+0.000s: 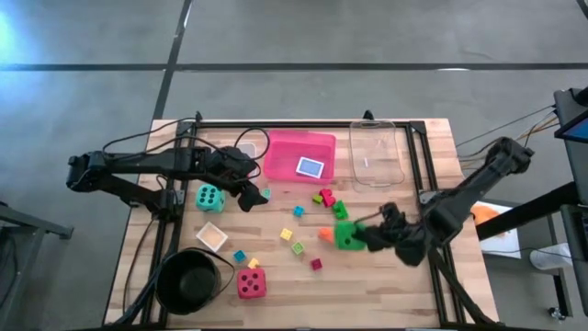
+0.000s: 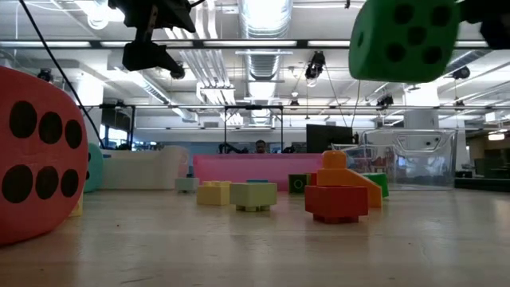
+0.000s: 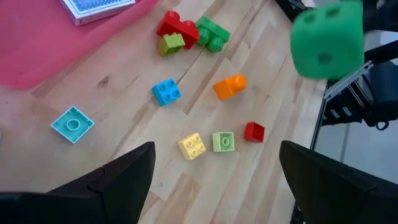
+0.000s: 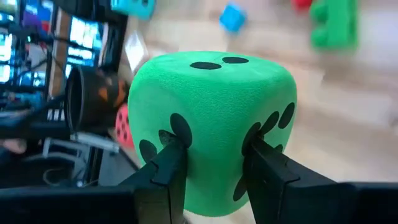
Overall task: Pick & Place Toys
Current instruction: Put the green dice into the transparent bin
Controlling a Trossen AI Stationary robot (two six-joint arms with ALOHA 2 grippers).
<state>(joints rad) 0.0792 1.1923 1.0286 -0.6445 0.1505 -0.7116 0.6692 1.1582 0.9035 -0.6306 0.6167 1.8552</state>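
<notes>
My right gripper is shut on the big green die, which hangs in the air above the table's right half. My left gripper hovers open over the table's left middle, next to the teal die. The red die sits near the front. Small bright blocks lie scattered across the middle: an orange one, a blue one, a yellow one, a red one. A small card lies in the pink tray. My right gripper pinches the green die between its two fingers on two neighbouring dotted faces, low on the die. The soft foam is dented in where the fingers press. The die is lifted clear of the table.
A black round bowl stands at the front left. A clear tray sits at the far right and a small white tray near the bowl. A black frame rail runs along the table's sides.
</notes>
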